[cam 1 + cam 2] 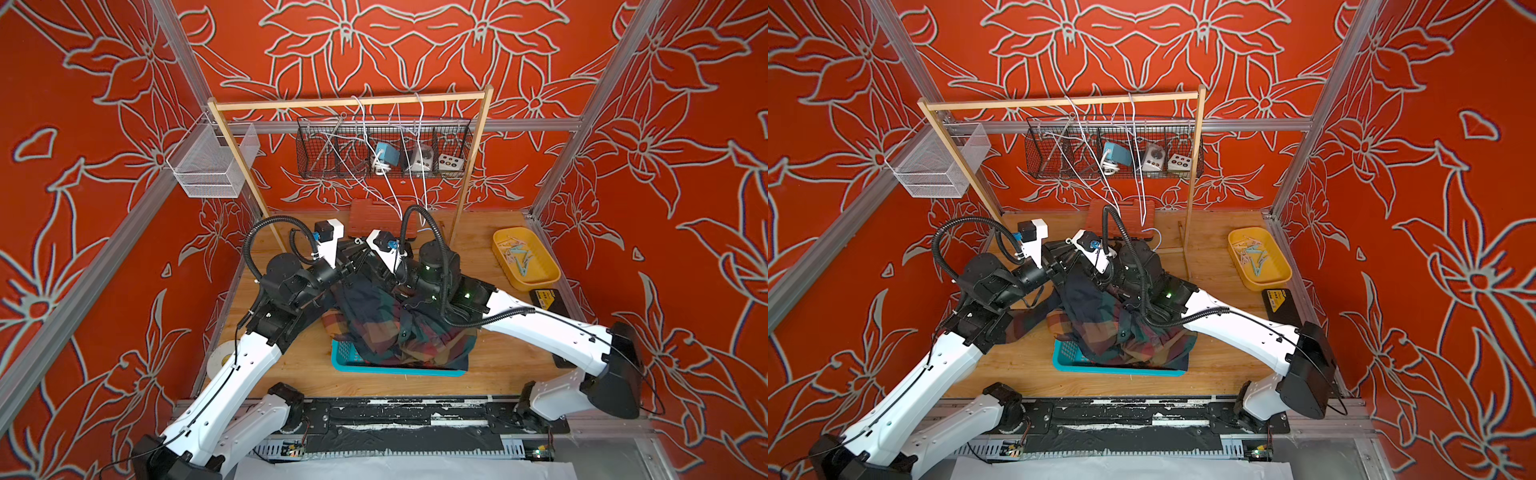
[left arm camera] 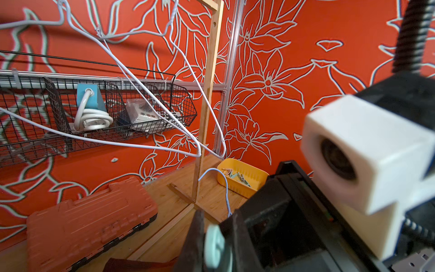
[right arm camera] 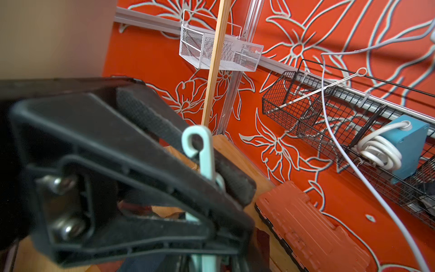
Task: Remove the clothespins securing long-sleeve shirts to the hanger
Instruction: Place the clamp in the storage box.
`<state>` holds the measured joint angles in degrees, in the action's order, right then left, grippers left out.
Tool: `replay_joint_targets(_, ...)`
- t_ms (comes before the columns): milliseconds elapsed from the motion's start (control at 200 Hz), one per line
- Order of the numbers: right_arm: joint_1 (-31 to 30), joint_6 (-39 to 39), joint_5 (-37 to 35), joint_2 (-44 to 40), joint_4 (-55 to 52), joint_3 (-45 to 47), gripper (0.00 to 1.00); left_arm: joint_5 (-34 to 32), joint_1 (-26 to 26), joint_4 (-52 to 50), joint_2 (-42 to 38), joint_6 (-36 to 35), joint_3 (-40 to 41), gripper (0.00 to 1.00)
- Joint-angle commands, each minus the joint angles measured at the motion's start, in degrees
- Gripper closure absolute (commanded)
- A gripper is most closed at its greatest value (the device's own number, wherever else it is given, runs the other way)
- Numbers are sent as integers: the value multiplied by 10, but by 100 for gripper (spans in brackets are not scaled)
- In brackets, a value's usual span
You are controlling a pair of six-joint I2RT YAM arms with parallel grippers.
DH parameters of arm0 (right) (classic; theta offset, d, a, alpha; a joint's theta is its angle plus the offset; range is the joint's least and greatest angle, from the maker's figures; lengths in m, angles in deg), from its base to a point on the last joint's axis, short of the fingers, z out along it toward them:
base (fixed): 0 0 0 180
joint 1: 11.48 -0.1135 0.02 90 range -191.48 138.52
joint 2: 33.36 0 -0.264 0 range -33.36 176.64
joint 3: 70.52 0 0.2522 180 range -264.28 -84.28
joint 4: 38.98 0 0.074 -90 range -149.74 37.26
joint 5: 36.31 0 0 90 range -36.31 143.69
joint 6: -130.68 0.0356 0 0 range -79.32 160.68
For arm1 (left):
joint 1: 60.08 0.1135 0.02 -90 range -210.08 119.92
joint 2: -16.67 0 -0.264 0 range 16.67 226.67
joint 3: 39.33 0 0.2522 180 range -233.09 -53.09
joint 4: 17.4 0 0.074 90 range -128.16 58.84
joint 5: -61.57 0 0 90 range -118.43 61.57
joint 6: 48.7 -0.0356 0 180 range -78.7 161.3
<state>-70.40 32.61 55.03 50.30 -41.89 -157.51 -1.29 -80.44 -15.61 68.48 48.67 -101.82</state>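
Observation:
A pile of dark plaid long-sleeve shirts (image 1: 386,332) (image 1: 1108,328) lies over a teal basket (image 1: 345,357). Both grippers meet just behind it. My left gripper (image 2: 211,235) (image 1: 351,253) is shut on a mint green clothespin (image 2: 214,245) (image 3: 203,153), pinched between its textured pads (image 3: 150,117). The clothespin's other end runs down between the fingers of my right gripper (image 3: 202,261), which close against it. The white wire hangers (image 1: 390,183) hang bare on the wooden rack (image 1: 353,102). Several more clothespins lie in the yellow tray (image 1: 525,255) (image 2: 242,179).
An orange tool case (image 1: 374,216) lies behind the grippers under the hangers. A black wire basket (image 1: 384,149) with boxes and a white mesh basket (image 1: 212,162) hang on the wall rail. A black box (image 1: 548,299) sits near the tray.

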Motion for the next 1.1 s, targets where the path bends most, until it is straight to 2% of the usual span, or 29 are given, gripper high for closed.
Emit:
replay_joint_targets(0,-4,-8,7,3,23,-20,76,12,-4,9,5,-1,-8,100)
replay_joint_targets(340,-4,-13,7,3,29,-18,100,22,-4,11,8,1,-8,100)
replay_joint_targets(575,-4,-18,0,-3,23,-11,100,22,-4,11,9,2,-13,100)
replay_joint_targets(731,-2,-8,-12,-21,26,8,100,28,-4,3,6,-5,-17,67)
replay_joint_targets(836,3,1,-7,-33,14,15,100,33,-4,-2,6,-4,-22,49)
replay_joint_targets(1096,37,48,2,-87,-6,63,100,44,-4,7,-12,-5,-21,23)
